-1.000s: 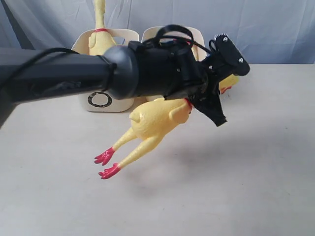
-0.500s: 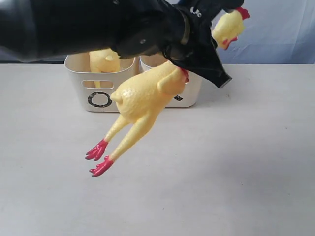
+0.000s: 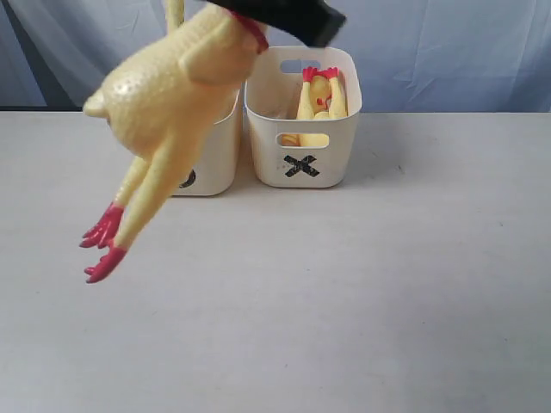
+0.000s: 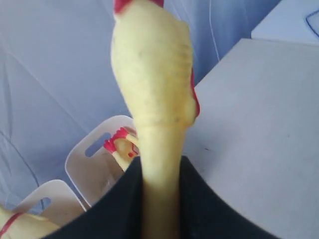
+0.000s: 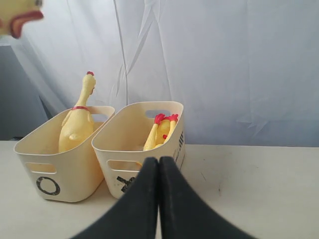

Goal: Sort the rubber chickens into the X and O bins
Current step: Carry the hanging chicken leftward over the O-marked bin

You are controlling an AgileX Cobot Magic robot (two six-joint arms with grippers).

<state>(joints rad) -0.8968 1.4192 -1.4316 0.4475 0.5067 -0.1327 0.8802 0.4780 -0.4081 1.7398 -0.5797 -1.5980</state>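
Grips, in the left gripper [image 4: 160, 172], the neck of a large yellow rubber chicken with red feet [image 3: 172, 95], black fingers [image 4: 114, 214] pressed against both sides of it. Hangs clear of the pale desk [image 3: 387, 284], legs slanting down toward the left edge. In the exterior view, head and most of the gripper cut off at the top. Blurred in the left wrist view.

Shows the right gripper [image 5: 158, 167] with pads pressed together and nothing between them.

At the middle of the far edge, touching or nearly so: a cream plastic tub marked with a black X [image 3: 331, 129], holding a second yellow chicken [image 3: 318, 95] feet up with its head showing between them. Beside it, nearer the left edge, a cream plastic tub marked with a black O [image 5: 50, 164], largely hidden in the exterior view. Holds a third yellow chicken [image 5: 77, 124] upright, neck rising above the rim.
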